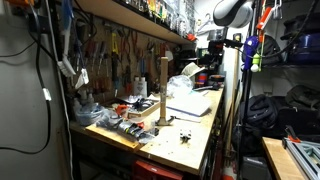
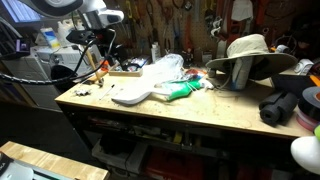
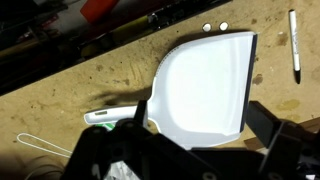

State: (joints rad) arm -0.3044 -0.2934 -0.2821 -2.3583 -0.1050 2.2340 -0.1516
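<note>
In the wrist view a white plastic dustpan (image 3: 205, 85) lies flat on the wooden workbench (image 3: 90, 85), with its short handle (image 3: 110, 116) pointing left. My gripper (image 3: 200, 140) hangs above the pan's near edge. Its two dark fingers are spread wide and hold nothing. The dustpan also shows in both exterior views (image 1: 190, 101) (image 2: 133, 94). The arm (image 1: 228, 14) (image 2: 92, 17) reaches in high over the bench.
A white pen (image 3: 294, 45) lies right of the pan, and a thin wire loop (image 3: 40, 146) lies at the lower left. The bench also carries a wooden post (image 1: 163, 88), a sun hat (image 2: 250, 50), a green item (image 2: 185, 90) and crumpled plastic (image 2: 165, 68). Tools hang on the back wall.
</note>
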